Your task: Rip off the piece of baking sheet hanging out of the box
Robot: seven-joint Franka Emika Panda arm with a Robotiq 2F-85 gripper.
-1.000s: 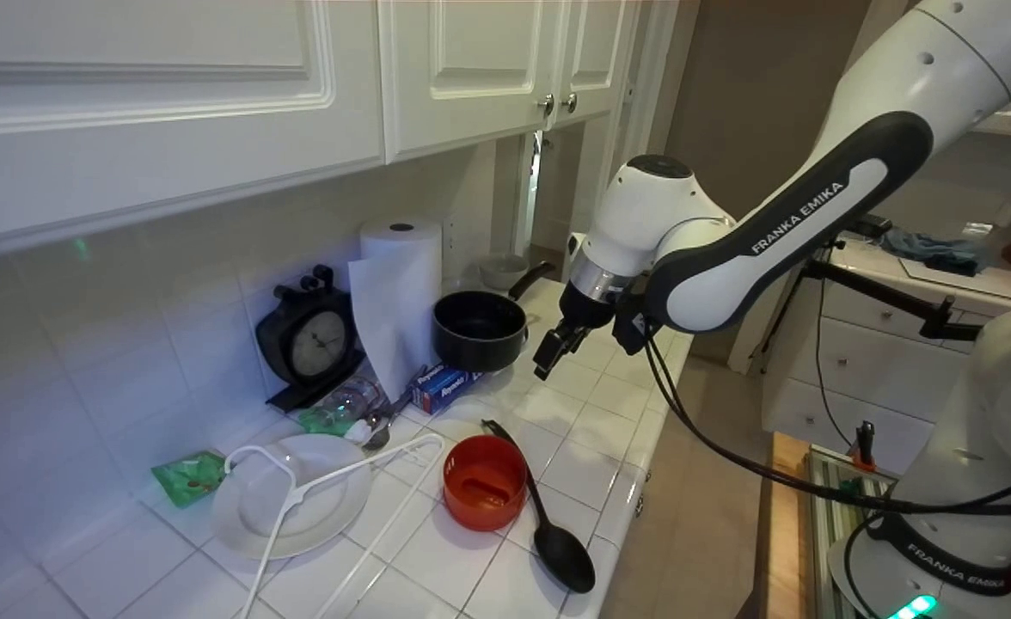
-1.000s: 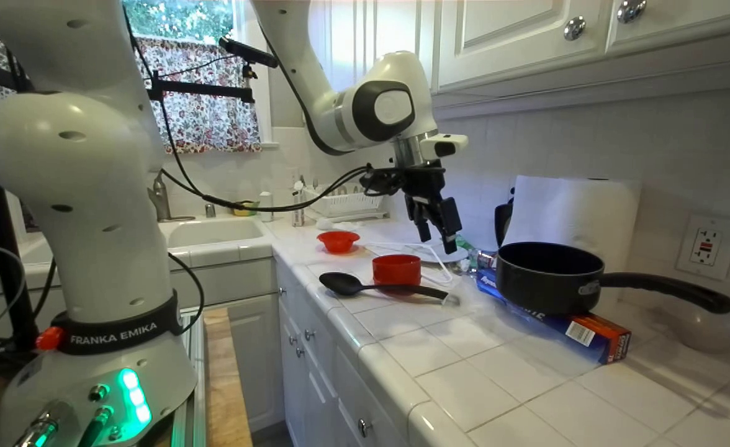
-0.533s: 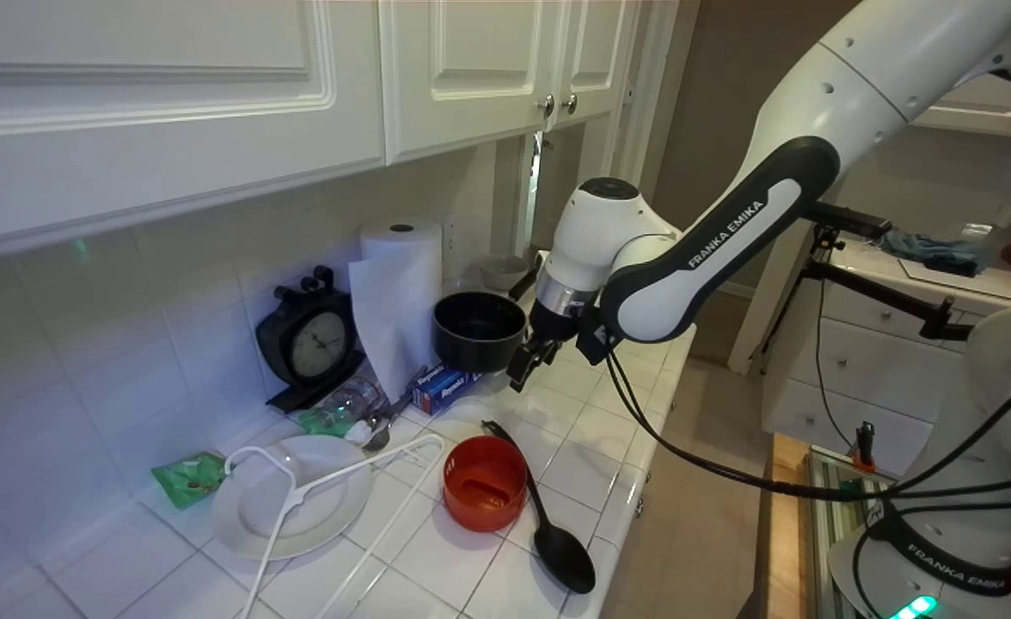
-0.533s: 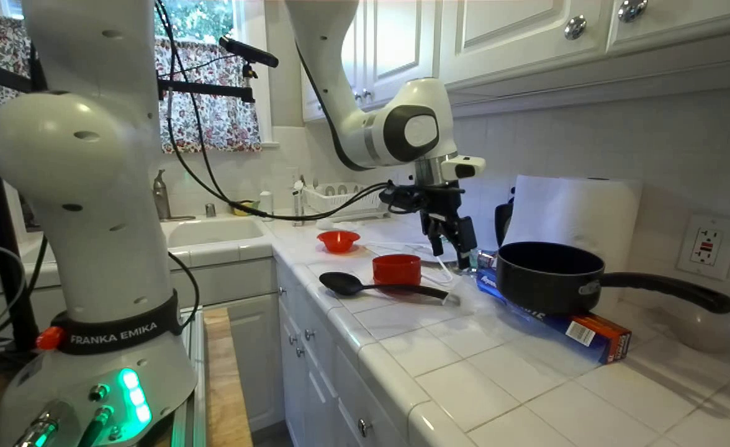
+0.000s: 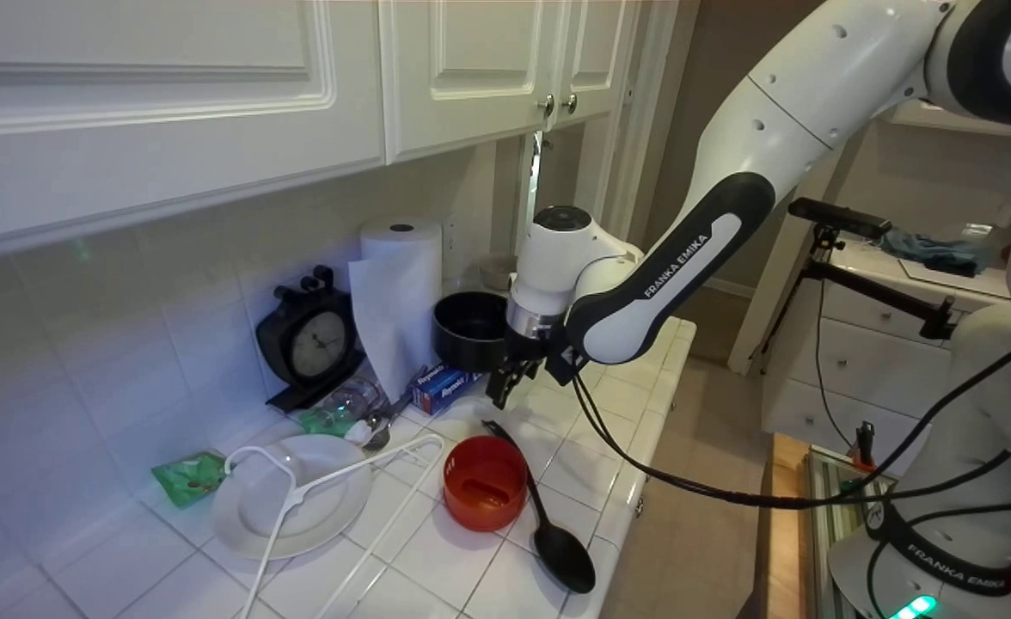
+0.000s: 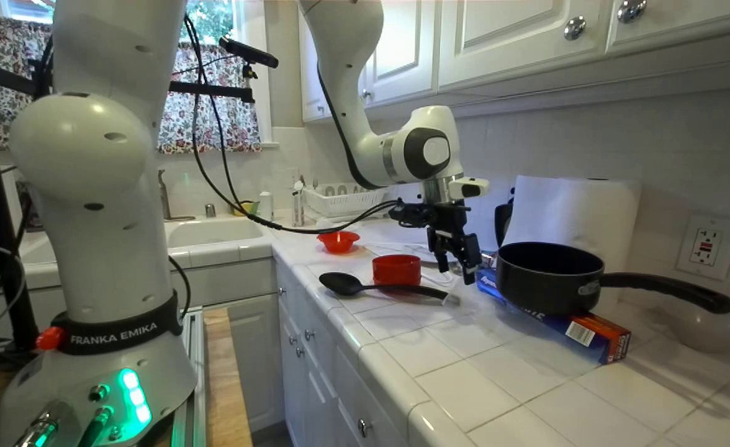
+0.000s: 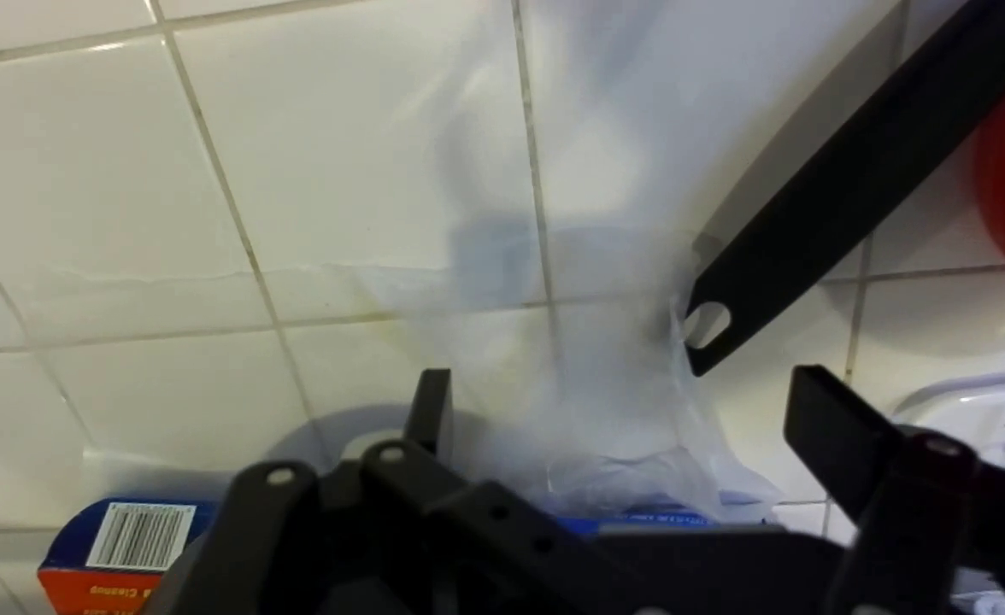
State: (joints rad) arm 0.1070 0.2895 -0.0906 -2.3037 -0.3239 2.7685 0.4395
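Sheet (image 7: 614, 376) lies spread on the tiles (image 7: 67, 154), translucent, running back to its box (image 5: 444, 389). My gripper (image 6: 457, 273) is poised above it, jaws well apart and holding nothing; I read this as the approach. Something this faint is easy to misjudge — come in high and I close on air, low and I jam into the tiles. The saucepan (image 6: 548, 279) seems to rest on the box, yet a flat tug could drag both instead of tearing. The spoon (image 7: 861, 166) has its handle end at the sheet's edge — it could snag.
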